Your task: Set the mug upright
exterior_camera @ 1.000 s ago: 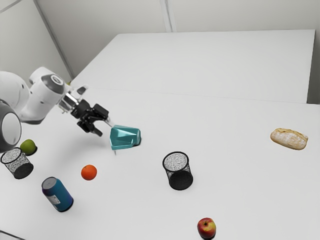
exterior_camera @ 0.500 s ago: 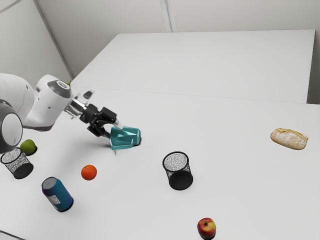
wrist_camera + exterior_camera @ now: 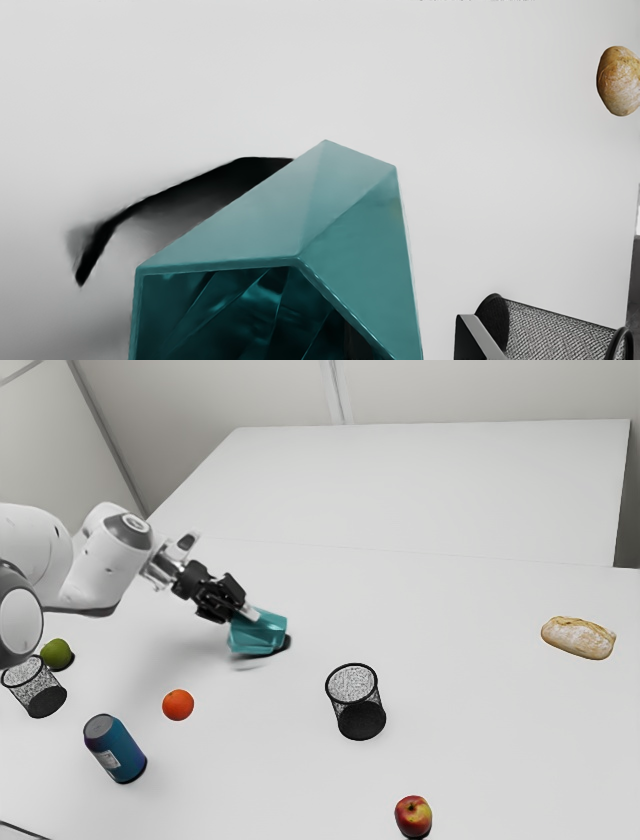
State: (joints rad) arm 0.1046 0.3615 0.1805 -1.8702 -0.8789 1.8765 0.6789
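— As the exterior view is read from its left, past the green fruit (image 3: 57, 654), the mesh cup (image 3: 33, 687), the blue can (image 3: 115, 748) and the orange (image 3: 178, 705), what has just been changed?

— The gripper (image 3: 245, 616) has been brought closer over the mug (image 3: 262, 636) than it was half a second ago, and the mug has been shifted slightly toward the exterior view's right and tipped a little

— Can a grip be made out on it?

— Not surely; whether the fingers (image 3: 480, 340) are apart or clamped on the wall of the mug cannot be told

— And what is meant for the task?

— The tilting is judged to have been begun, but the mug is not yet upright; a slip could let it be dropped back on its side

— How is it seen?

— Teal, faceted and glossy, with its open mouth turned toward the gripper; a dark shadow (image 3: 200, 200) is cast beside it on the table (image 3: 450, 600), and farther right the black mesh cup (image 3: 356, 702), the red apple (image 3: 413, 816) and the bread (image 3: 579, 638) are set well apart
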